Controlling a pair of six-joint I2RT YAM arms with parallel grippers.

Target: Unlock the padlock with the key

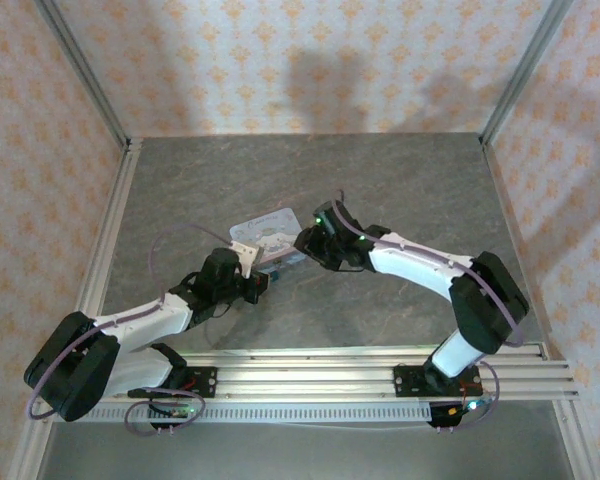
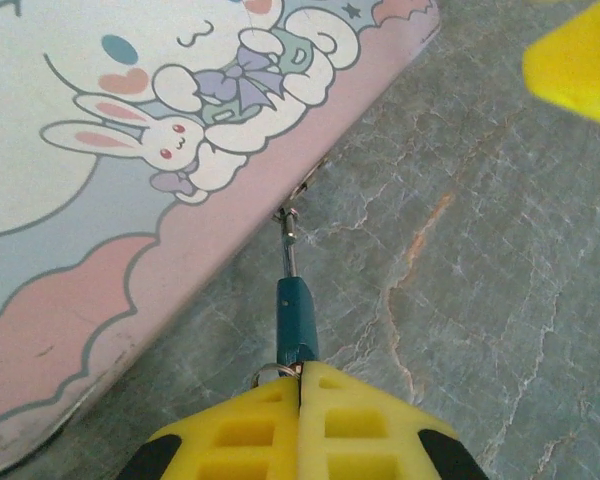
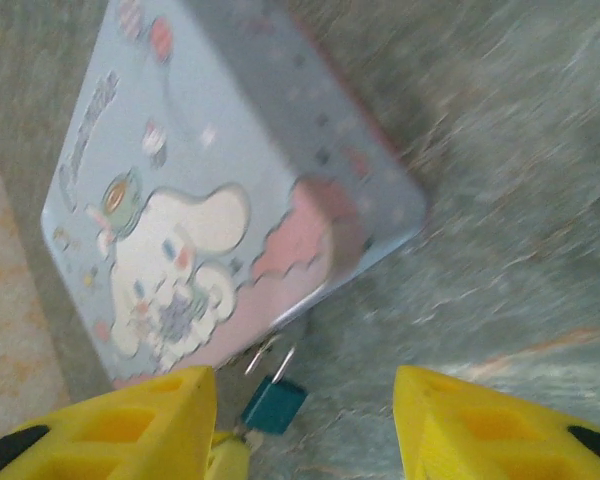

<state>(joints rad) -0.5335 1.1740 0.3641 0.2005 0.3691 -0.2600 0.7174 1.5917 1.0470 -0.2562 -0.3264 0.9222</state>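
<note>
Padlock (image 2: 297,320): dead ahead of my left gripper (image 2: 300,378), touching its closed fingertips, which seem to pinch the key (image 2: 269,374), long axis pointing away to the tin (image 2: 100,200); right gripper (image 3: 302,385) open, padlock beyond its fingertips, nearer the left one.

Pretty standard look: the left arm (image 1: 145,318) and right arm (image 1: 410,262) are white shells with chunky black joints, a thin purplish cable (image 1: 158,250) looping along each. The left gripper (image 2: 300,372) and right gripper (image 3: 302,385) have bright yellow fingers (image 2: 360,430) with moulded rectangular pockets, black further back.
</note>
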